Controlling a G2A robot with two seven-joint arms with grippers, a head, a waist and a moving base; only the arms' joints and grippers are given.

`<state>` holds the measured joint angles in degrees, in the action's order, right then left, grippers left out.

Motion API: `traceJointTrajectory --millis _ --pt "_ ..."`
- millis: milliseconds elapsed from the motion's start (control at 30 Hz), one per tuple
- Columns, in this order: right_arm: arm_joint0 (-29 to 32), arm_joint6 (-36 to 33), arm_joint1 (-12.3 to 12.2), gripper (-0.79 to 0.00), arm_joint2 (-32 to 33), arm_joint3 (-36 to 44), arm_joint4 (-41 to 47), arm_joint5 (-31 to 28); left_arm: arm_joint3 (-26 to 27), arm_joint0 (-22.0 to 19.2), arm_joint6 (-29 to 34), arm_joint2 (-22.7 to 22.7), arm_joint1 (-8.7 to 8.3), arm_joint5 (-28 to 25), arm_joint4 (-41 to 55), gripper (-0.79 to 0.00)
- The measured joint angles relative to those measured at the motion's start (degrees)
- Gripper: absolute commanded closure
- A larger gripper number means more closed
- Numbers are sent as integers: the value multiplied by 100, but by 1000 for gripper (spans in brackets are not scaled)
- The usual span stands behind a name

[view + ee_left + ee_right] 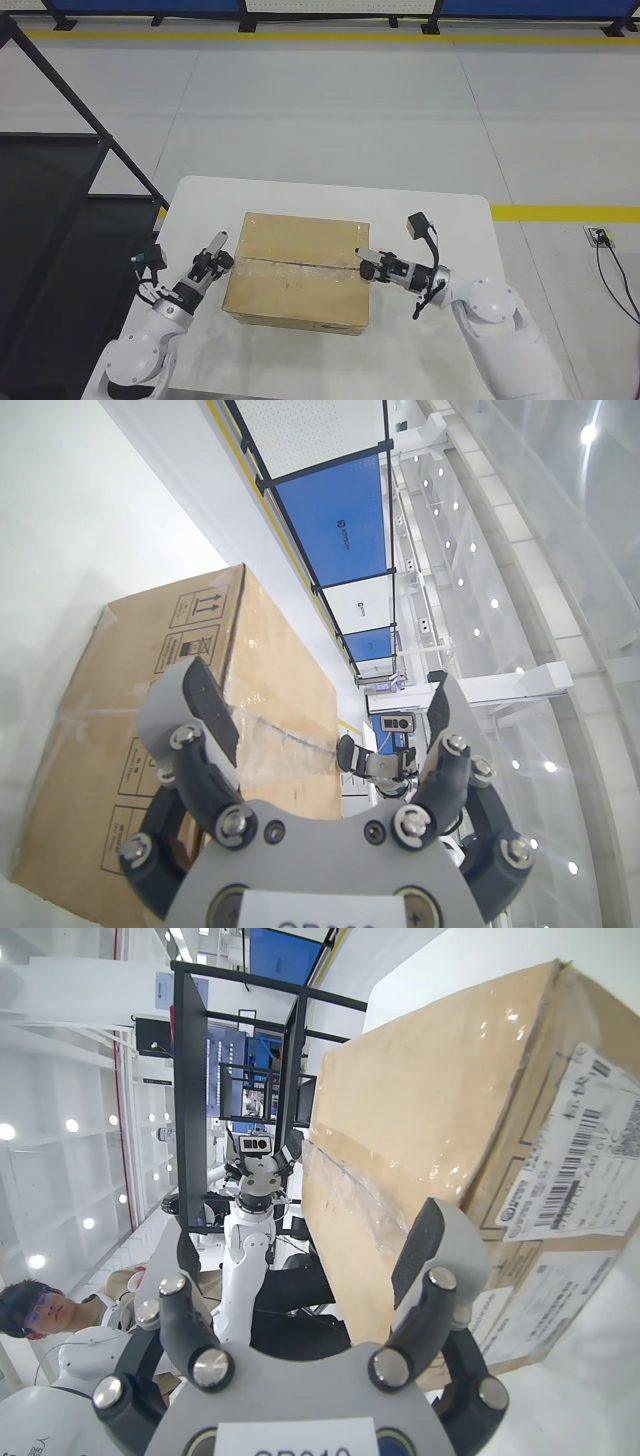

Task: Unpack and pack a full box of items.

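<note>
Jaws on the left gripper [219, 252] are spread wide, nothing held. Left arm slants in from the near-left of the table [430, 215]. The gripper sits just beside the left end of the box [300, 270], level with the taped seam [300, 262]. Left wrist view adds detail: one finger [207, 695] overlaps the end face near the top edge, the other is off the box. Contact can't be told. It also gives the handling marks [200, 605] printed on that end.

Box is closed, mid-table, seam running end to end between both grippers.

Right gripper [365, 262] is also wide open and empty, at the seam's right end, forearm coming in from the near-right. Right wrist view adds one finger [425, 1248] in front of the upper edge by the seam, plus printed labels [575, 1168] on that end face.
</note>
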<state>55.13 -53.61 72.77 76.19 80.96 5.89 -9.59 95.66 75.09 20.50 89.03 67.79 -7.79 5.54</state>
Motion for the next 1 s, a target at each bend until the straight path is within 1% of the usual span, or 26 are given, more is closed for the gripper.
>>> traceJointTrajectory --millis 200,300,400,500,567,1000 --pt "463 -39 -140 -785 639 314 238 -360 57 -10 -136 95 -3 88 9 -785" --pt "674 -135 -212 -785 1014 364 449 -641 99 -21 -239 138 -4 154 -3 -785" --pt "778 -256 -282 -785 1405 215 719 -953 135 -29 -376 172 0 224 -17 -785" --pt "739 -427 -355 -785 1737 -127 826 -1320 172 -28 -539 201 8 288 -8 -785" --pt "712 -473 -370 -785 1798 -256 834 -1383 195 -23 -621 222 13 306 9 -785" --pt "713 -466 -368 -785 1787 -228 833 -1370 200 -19 -637 229 14 300 15 -785"
